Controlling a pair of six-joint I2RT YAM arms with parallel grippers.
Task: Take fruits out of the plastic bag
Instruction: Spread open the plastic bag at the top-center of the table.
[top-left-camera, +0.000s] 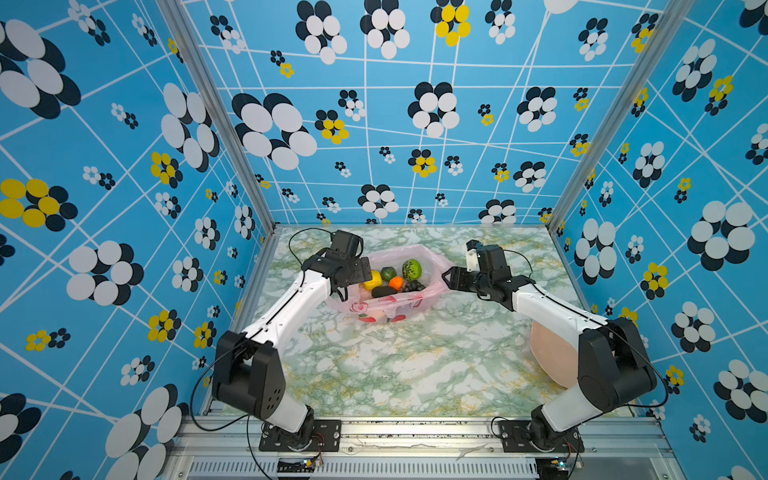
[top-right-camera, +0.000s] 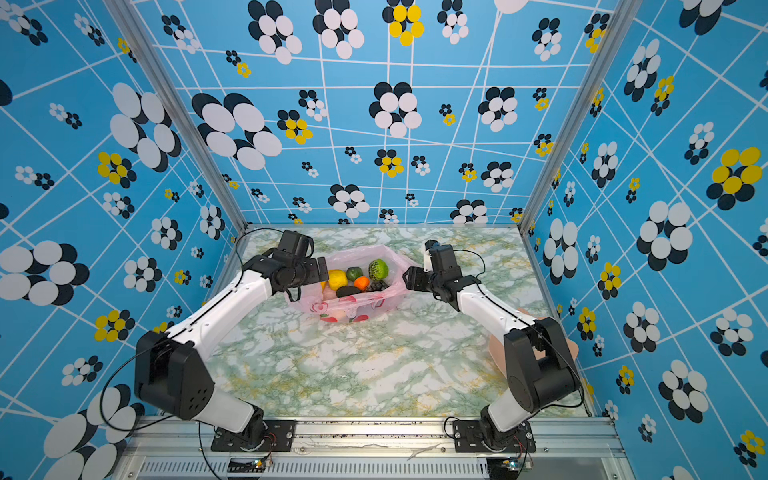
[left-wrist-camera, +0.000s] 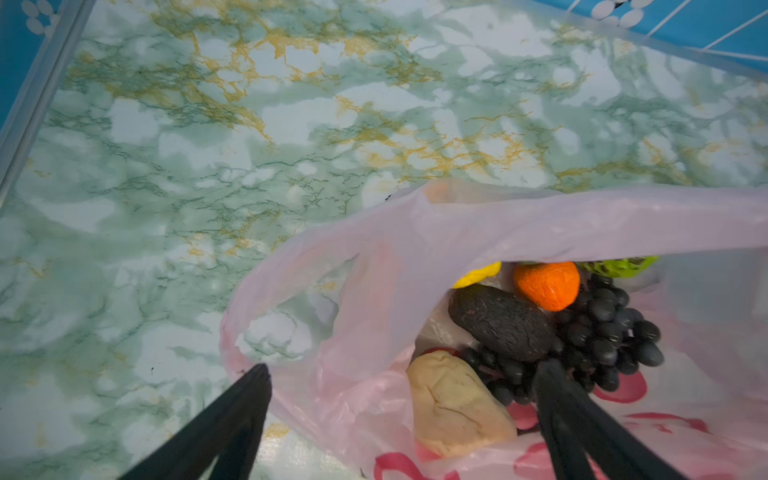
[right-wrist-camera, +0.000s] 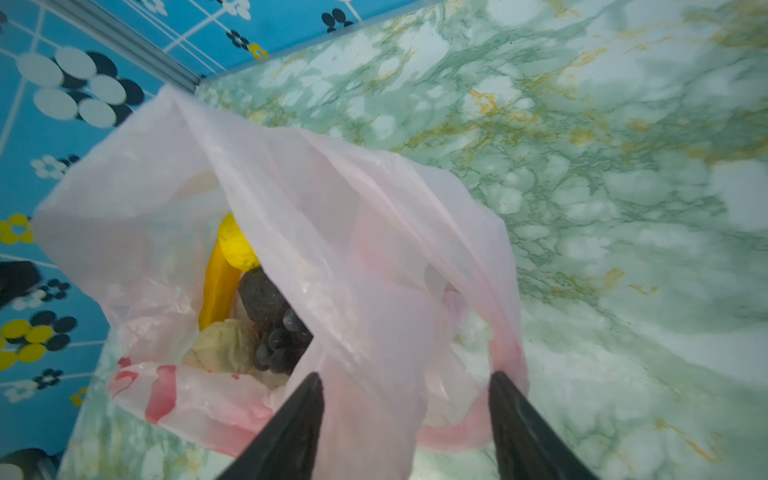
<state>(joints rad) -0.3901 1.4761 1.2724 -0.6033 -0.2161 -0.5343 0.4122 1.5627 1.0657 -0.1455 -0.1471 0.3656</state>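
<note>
The pink plastic bag (top-left-camera: 390, 308) lies open at the back middle of the table in both top views. Inside it are fruits: lemon (top-left-camera: 372, 279), lime (top-left-camera: 388, 273), small watermelon (top-left-camera: 412, 269), orange (top-left-camera: 396, 283), avocado (top-left-camera: 383, 291) and grapes (top-left-camera: 413, 285). The left wrist view adds a pale piece (left-wrist-camera: 457, 403); the right wrist view adds a banana (right-wrist-camera: 218, 291). My left gripper (left-wrist-camera: 405, 368) is open at the bag's left rim, with the loose handle between its jaws. My right gripper (right-wrist-camera: 406, 375) is open at the right rim, with bag plastic between its jaws.
A peach plate (top-left-camera: 548, 353) sits at the right side of the marble table (top-left-camera: 395, 374), partly under my right arm. Blue patterned walls and metal posts close in the back and both sides.
</note>
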